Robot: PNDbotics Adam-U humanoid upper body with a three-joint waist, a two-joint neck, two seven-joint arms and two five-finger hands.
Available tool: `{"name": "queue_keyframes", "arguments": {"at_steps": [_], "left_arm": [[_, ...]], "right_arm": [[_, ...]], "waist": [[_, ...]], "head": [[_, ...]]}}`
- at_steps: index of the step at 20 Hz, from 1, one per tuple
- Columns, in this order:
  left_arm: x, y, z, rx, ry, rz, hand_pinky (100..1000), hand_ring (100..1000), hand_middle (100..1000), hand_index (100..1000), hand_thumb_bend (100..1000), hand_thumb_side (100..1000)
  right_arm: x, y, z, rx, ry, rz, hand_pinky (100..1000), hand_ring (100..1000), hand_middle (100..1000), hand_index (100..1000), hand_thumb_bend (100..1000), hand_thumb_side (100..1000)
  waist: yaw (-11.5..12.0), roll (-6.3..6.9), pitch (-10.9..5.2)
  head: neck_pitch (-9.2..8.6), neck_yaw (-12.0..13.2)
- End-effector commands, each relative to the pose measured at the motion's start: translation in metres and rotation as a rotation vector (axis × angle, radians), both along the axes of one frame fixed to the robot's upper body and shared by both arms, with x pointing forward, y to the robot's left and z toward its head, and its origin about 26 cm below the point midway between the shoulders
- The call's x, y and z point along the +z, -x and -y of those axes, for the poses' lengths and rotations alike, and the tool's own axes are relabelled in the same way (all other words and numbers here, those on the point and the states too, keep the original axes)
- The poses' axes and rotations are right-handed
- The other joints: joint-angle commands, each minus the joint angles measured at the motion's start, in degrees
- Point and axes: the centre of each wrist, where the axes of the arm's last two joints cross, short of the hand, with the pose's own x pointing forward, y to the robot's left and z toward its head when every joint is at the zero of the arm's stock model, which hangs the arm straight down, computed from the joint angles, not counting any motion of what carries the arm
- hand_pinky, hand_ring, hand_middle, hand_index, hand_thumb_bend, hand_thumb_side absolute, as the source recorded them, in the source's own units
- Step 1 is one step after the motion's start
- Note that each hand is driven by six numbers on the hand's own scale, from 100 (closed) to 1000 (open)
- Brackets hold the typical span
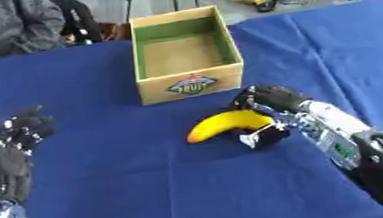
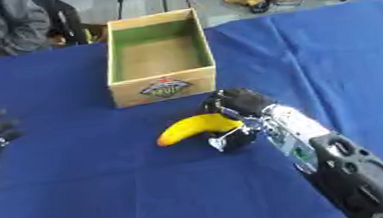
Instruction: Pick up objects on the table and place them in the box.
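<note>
While my right robot hand [image 1: 262,116] curls around the banana [image 1: 227,123] on the blue table [image 1: 149,185], its right end is hidden under my fingers. Its other end pokes out left. Just behind stands the wooden box [image 1: 190,83]. My left robot hand [image 1: 10,148] rests open, low left.

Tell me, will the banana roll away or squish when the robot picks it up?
Probably not roll: the banana is curved and lies on its side on the blue cloth, so it would more likely rock or spin. It looks stiff enough to lift in one piece, with the right robot hand curled round one end. Its smooth peel might slip a little.
</note>
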Motion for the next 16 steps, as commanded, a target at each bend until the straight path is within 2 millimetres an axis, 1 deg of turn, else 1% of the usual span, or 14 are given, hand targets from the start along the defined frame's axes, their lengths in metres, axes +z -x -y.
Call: {"name": "queue_keyframes", "arguments": {"at_steps": [1, 6, 13, 16], "left_arm": [[0.008, -0.001, -0.001, -0.007, -0.009, 0.027, 713, 718, 719, 546, 340, 949], [0.008, -0.001, -0.001, -0.005, -0.009, 0.027, 713, 718, 719, 546, 340, 949], [0.006, 0.000, -0.003, -0.001, -0.011, 0.022, 713, 718, 719, 547, 342, 948], [0.006, 0.000, -0.003, 0.001, -0.011, 0.021, 713, 718, 719, 547, 342, 948]], "right_arm": [[0.012, -0.002, 0.003, -0.009, -0.013, 0.041, 569, 478, 430, 541, 100, 299], [0.020, -0.002, 0.004, -0.016, -0.035, 0.069, 570, 479, 429, 542, 100, 298], [0.043, 0.002, 0.005, -0.007, -0.068, 0.109, 572, 478, 424, 539, 100, 302], [0.057, 0.005, 0.008, -0.014, -0.093, 0.123, 572, 478, 423, 539, 100, 300]], "waist": [[-0.1, -0.04, -1.02], [-0.2, -0.04, -1.15], [-0.5, -0.32, -1.49], [-0.6, -0.44, -1.60]], "head": [[-0.47, -0.1], [-0.50, -0.1], [-0.38, 0.0], [-0.47, 0.0]]}}
